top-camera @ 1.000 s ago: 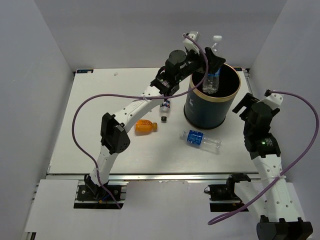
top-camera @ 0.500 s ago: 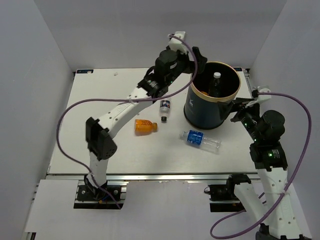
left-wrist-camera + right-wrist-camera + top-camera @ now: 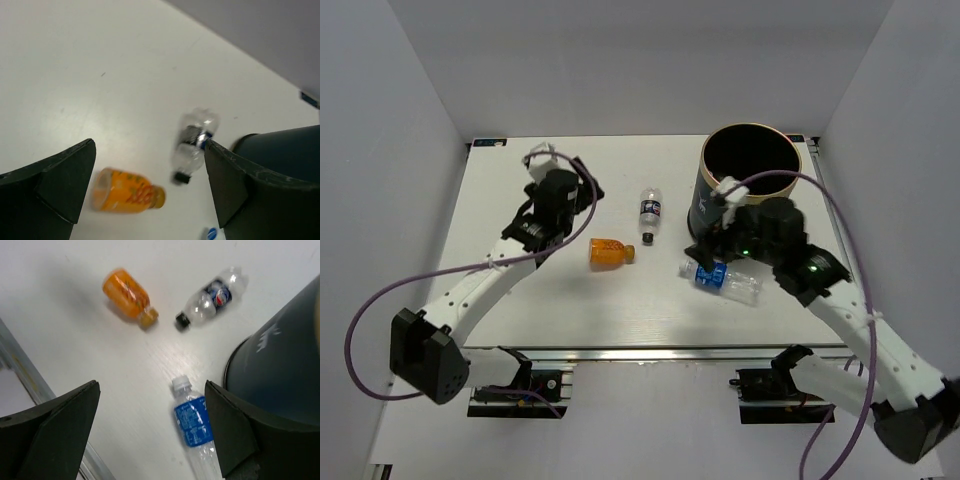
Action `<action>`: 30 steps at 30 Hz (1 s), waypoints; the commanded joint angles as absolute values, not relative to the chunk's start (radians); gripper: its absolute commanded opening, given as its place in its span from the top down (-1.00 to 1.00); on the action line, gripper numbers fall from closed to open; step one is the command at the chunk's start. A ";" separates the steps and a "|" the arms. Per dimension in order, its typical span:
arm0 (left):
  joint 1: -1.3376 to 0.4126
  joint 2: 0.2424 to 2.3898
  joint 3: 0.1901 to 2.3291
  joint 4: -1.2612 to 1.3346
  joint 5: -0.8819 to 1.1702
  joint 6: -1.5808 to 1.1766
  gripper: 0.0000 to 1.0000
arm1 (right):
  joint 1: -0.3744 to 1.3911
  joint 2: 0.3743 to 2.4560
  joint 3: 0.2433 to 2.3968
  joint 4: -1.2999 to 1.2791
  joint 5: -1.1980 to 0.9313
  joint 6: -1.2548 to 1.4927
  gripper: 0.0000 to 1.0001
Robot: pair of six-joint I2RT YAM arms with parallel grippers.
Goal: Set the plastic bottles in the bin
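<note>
Orange bottle [image 3: 127,191] lies on its side, seen below and between my left gripper's [image 3: 150,150] spread fingers. Dark-label bottle [image 3: 194,145] lies close to the finger on the bin side. Right gripper [image 3: 151,387] fingers are also spread, holding nothing. Blue-label bottle [image 3: 197,432] lies under them, cap between the fingers. Bin [image 3: 285,365] stands upright just beyond the right-hand finger.

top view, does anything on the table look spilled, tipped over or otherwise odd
Nothing looks spilled or broken. Three bottles lie on their sides on the table: the orange bottle, the dark-label bottle and the blue-label bottle near the bin, which stands upright.
</note>
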State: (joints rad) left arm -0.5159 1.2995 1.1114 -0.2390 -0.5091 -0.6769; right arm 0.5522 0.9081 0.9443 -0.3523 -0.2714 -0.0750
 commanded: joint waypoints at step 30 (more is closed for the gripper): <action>-0.518 1.088 0.825 -0.480 -0.796 -1.012 -0.96 | 0.802 1.580 1.003 -0.604 0.267 -0.298 0.41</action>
